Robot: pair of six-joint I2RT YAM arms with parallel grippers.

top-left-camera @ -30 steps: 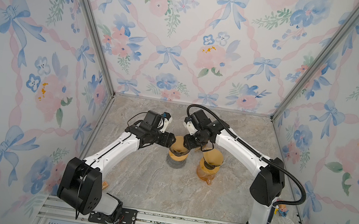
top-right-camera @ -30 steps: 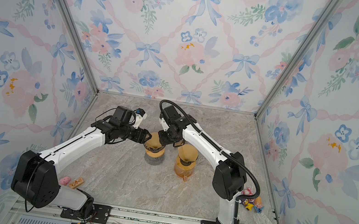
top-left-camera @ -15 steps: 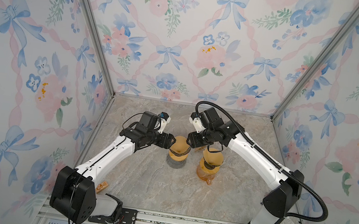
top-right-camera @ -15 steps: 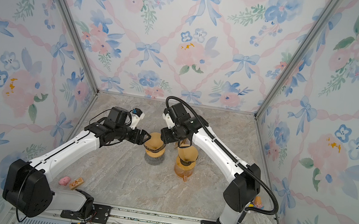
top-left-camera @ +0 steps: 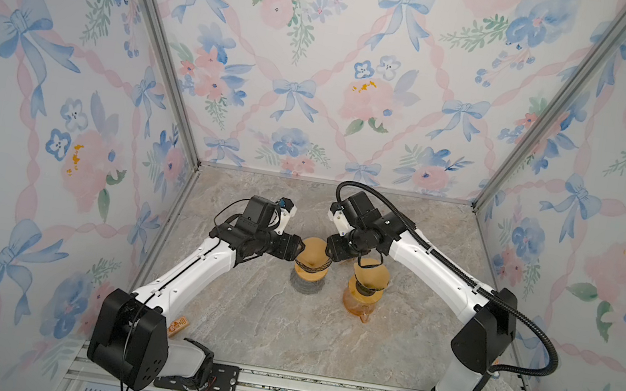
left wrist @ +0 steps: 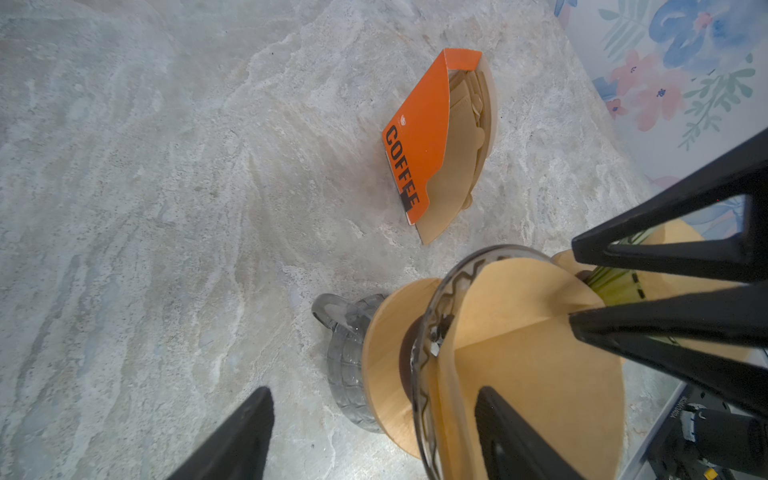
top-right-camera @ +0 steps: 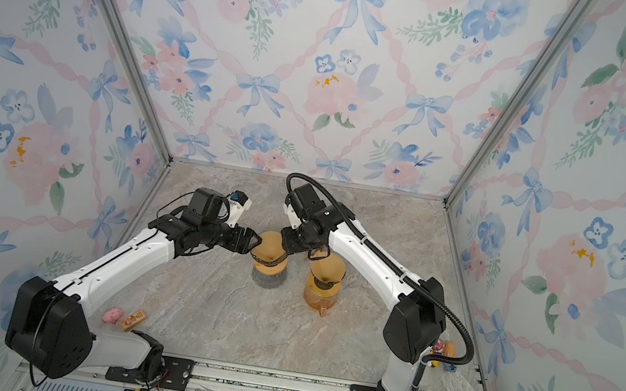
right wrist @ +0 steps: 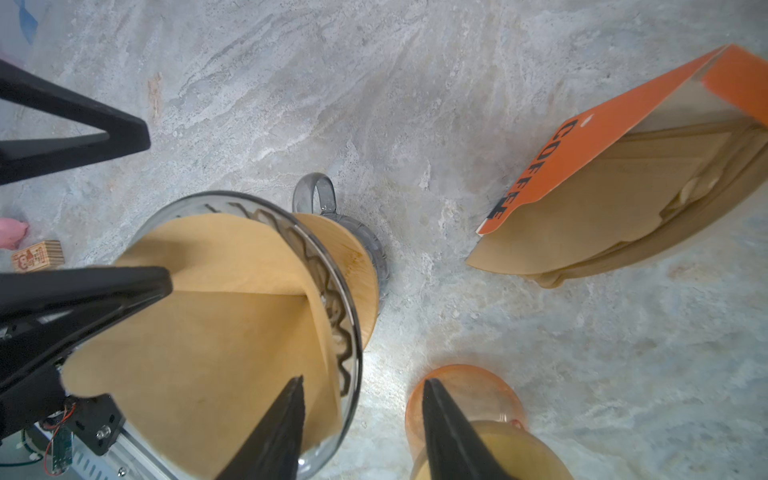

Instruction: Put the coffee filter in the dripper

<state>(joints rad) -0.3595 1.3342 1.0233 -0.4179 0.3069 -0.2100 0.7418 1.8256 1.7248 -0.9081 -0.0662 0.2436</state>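
Paper filter (right wrist: 232,340) sits opened inside the glass dripper (right wrist: 332,286), while the left gripper (left wrist: 374,390) and right gripper (right wrist: 362,380), both spread and holding nothing, each straddle its rim with one finger inside, probably pressing paper against the wall.

We note the filter box (right wrist: 623,187) and the amber carafe (right wrist: 469,395) beside the right gripper (right wrist: 363,379) run off frame.
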